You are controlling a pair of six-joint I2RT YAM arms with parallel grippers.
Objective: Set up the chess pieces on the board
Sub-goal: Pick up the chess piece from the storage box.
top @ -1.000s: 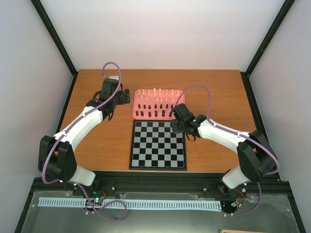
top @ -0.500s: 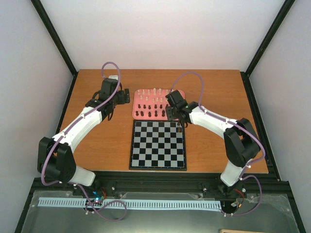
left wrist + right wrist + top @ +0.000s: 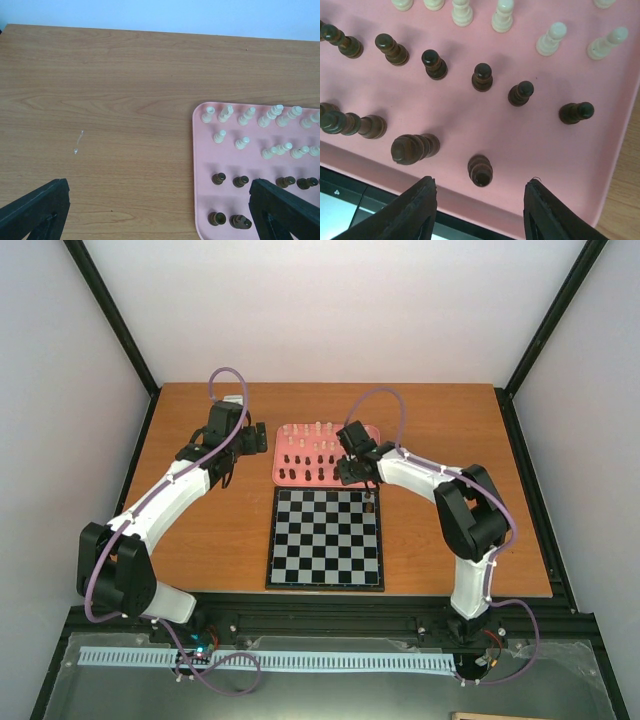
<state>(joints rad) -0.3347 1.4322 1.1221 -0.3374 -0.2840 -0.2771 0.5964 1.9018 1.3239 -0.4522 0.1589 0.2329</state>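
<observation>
right gripper (image 3: 480, 184) over the pink tray (image 3: 530, 145), jaws partly apart, holding nothing; dark pawn (image 3: 481, 170) just ahead of the gap. remaining chess pieces (image 3: 482, 76) stand in the tray. board (image 3: 325, 540) lies just beside the tray's near edge. left gripper (image 3: 156, 187) spread wide, empty, above the table (image 3: 100, 100).

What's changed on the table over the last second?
The right claw swung from the far right corner of the black-and-white checked chessboard to above the pink rounded tray, open and empty. A small dark brown chess piece now stands uncovered on that corner. Left arm, tray pieces unmoved.
</observation>
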